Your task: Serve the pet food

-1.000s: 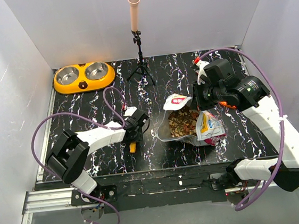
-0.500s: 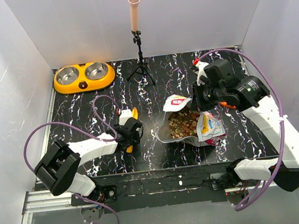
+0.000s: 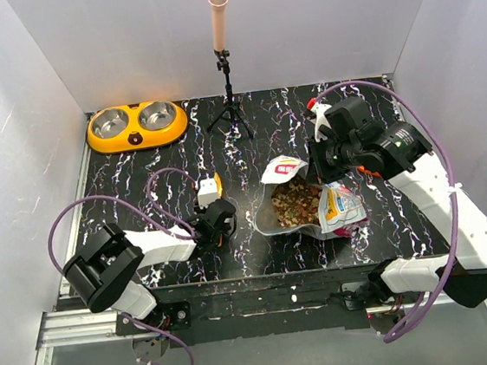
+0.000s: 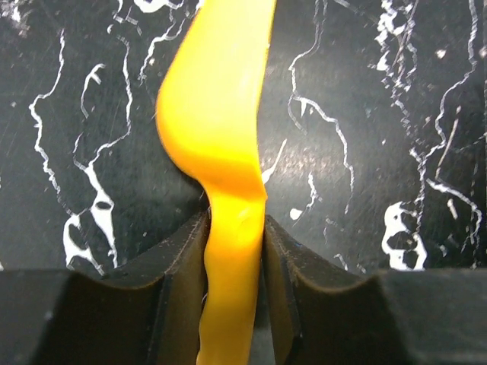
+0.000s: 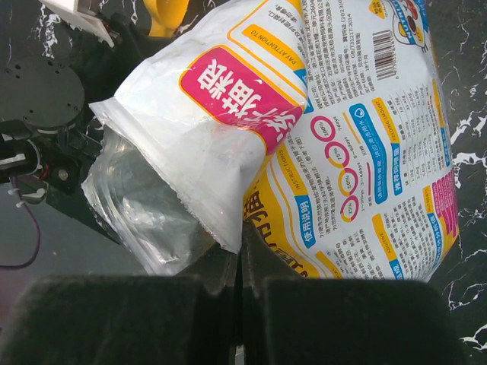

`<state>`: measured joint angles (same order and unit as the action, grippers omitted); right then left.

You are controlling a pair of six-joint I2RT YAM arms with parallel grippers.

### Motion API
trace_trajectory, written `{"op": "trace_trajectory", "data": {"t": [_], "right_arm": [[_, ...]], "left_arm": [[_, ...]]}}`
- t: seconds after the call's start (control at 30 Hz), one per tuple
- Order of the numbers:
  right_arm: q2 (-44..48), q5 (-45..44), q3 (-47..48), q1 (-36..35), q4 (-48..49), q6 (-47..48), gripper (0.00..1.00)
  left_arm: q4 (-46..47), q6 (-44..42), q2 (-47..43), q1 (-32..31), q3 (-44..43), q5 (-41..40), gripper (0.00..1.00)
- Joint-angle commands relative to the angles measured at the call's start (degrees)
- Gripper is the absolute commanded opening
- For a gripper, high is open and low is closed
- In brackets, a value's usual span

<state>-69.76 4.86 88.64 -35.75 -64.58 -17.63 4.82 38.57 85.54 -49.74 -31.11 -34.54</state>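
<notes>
Looking at this, the table [image 3: 121,174] is leaving a big stretch between the two places that matter, and that's what's bugging me. The bag [image 3: 344,208] is lying right of middle with its mouth gaping open. The right gripper [image 5: 237,266] is pinching the bag's upper lip tight between its fingers, and the pet food [image 3: 294,203] is sitting inside, showing through the opening. The bowl [image 3: 137,141] is waiting in the far left corner, well apart from the bag. The left gripper [image 4: 234,236] is clamping the scoop [image 4: 221,114] by its skinny handle, down low at the table near the bag's left side. I'm thinking that narrow handle is asking to twist in the fingers once it's loaded, tipping kibble out over the long carry to the bowl. Also worrying me: the crinkly lip slipping out of the pinch, so the mouth is collapsing right as the scoop is pushing in, or the scoop is just shoving the whole bag sideways.
</notes>
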Motion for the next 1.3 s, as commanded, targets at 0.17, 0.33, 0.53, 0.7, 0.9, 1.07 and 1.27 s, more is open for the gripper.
{"op": "trace_trajectory", "data": {"t": [0.17,0.33,0.53,0.7,0.9,1.07,1.27], "right_arm": [[-1.26,0.15,2.33,-0.38,2.52,0.32,0.01],[-1.52,-0.29,3.64,-0.38,2.09,-1.44,0.01],[-1.44,-4.51,5.23,-0.38,2.08,-1.71,0.01],[-1.08,-7.94,5.84,-0.38,3.14,-1.1,0.01],[-1.26,-12.94,6.63,-0.38,5.86,1.98,0.01],[-1.61,-13.22,7.33,-0.38,9.11,2.51,0.01],[-0.38,-10.75,6.02,-0.38,12.37,2.33,0.01]], "left_arm": [[10.29,-0.25,6.22,-1.06,5.62,0.44,0.05],[-0.3,1.86,1.15,-0.98,0.89,6.05,0.0],[-28.47,11.52,-16.43,-0.36,-11.92,22.74,0.0],[-57.33,19.34,-24.53,0.87,-30.11,29.35,0.0],[-72.23,25.67,-26.38,1.57,-48.59,43.13,0.0],[-66.19,36.82,-29.46,1.57,-47.56,59.47,0.0],[-58.2,42.02,-24.64,1.4,-46.49,66.88,0.0]]}}
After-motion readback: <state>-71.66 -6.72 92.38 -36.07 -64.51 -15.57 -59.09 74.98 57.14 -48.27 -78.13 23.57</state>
